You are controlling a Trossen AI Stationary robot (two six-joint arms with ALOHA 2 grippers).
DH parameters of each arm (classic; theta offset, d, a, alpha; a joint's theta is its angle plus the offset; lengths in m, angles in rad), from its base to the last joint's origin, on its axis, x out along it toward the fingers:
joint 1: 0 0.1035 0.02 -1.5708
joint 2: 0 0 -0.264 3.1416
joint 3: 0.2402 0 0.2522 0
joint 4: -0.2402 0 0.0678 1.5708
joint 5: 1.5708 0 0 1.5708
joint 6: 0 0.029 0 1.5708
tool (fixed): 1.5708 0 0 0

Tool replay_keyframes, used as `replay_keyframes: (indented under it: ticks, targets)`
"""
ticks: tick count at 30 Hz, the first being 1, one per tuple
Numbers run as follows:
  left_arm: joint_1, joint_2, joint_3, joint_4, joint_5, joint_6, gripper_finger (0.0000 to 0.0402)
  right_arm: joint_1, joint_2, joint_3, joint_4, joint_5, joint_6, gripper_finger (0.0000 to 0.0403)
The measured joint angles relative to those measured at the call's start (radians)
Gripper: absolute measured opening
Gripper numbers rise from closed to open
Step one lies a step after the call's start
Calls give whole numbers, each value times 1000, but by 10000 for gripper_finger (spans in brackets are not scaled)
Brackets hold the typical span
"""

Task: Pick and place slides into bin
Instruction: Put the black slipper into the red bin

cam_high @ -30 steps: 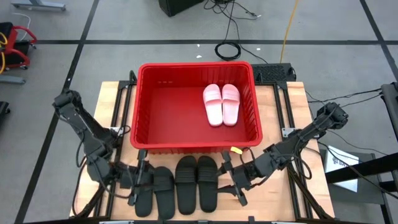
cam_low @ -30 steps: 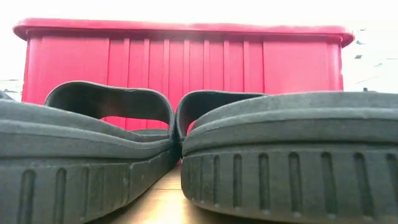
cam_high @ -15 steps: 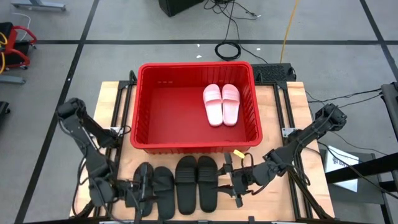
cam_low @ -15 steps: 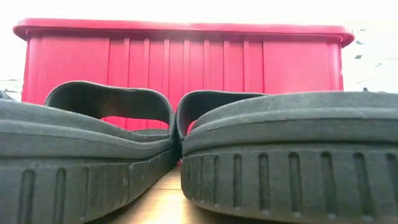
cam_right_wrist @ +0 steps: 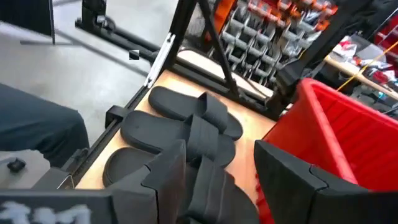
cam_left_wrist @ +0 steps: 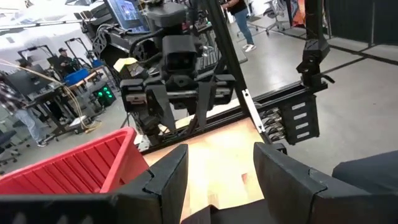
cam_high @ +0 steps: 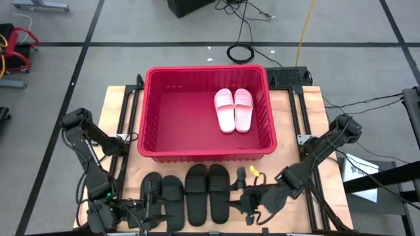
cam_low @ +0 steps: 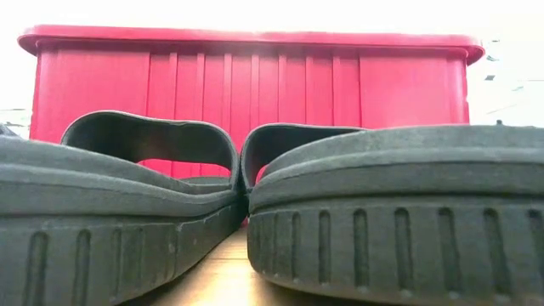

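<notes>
Four black slides (cam_high: 187, 193) along the bench's front edge, two pink slides (cam_high: 233, 109) in the bin (cam_high: 142, 118); both left gripper (cam_high: 149, 211) and right gripper (cam_high: 245, 200) released; light, flexible foam is probably best gripped at the strap.

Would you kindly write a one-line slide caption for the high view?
Two pink slides lie in the red bin; four black slides wait in front, flanked by left gripper and right gripper.

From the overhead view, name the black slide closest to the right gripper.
The rightmost black slide in the row of four; the right gripper sits just beside it.
</notes>
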Motion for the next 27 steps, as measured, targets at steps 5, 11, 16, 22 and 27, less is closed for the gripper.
replay_keyframes:
  ticks: [5,11,16,22,27]
  targets:
    - [0,0,0,9,0,-1,189,-7,116,122,-145,-4,32,180]
    - [0,0,0,8,0,9,189,-17,228,291,-413,34,122,180]
    - [0,0,0,10,0,43,189,-16,328,416,-549,45,128,180]
    - [0,-1,0,38,-1,90,189,-24,391,473,-618,74,136,180]
    - [0,-5,0,42,-1,93,189,-38,406,473,-698,70,201,180]
